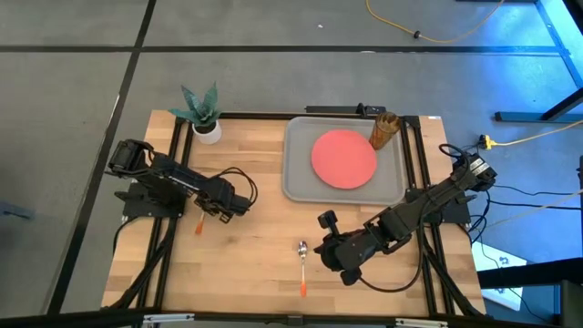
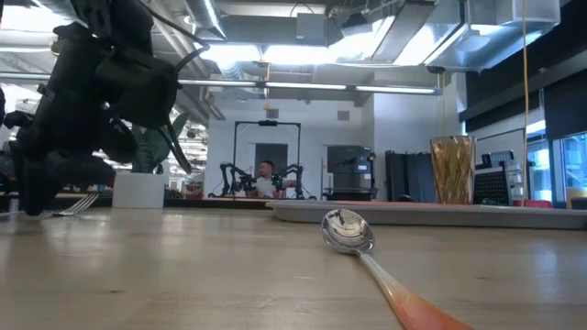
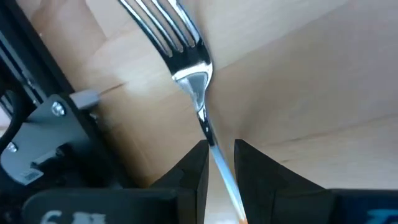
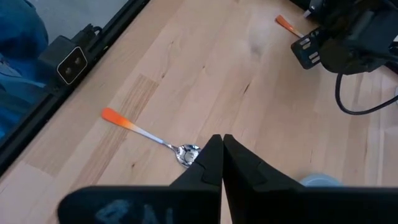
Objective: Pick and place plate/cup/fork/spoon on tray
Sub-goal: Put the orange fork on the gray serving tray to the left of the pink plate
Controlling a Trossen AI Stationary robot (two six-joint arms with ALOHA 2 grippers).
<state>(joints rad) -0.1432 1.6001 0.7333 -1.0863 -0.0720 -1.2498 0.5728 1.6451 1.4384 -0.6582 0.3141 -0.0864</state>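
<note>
Tray [image 1: 296, 178] sits at the far right of the table [image 1: 255, 255]. Plate [image 1: 343, 158] lies flat in the tray, centred. Cup [image 1: 383, 129] stands upright in the tray's far right corner, just beside the plate; in the low view it shows as amber, upright behind the tray rim [image 2: 453, 169].

Fork [image 3: 186, 56] lies on the wood at the table's left side. Left gripper [image 1: 202, 212] is low over it, fingers [image 3: 196, 171] set narrowly apart with the fork's stem running between them. Contact with the stem cannot be told. The orange handle end [image 1: 198, 225] pokes out on the near side of the gripper; the tines show beside the gripper in the low view [image 2: 81, 203].

Spoon [image 1: 302, 265] lies near the table's front edge, middle, bowl toward the tray, orange handle toward the front. Right gripper [image 1: 326, 244] hovers just right of the bowl, jaws pressed together, nothing between them. The right wrist view shows the fingertips well above the table, in line with the spoon's bowl [image 4: 187, 154].

A plant [image 1: 202, 111] in a white pot stands at the far left corner of the table.
</note>
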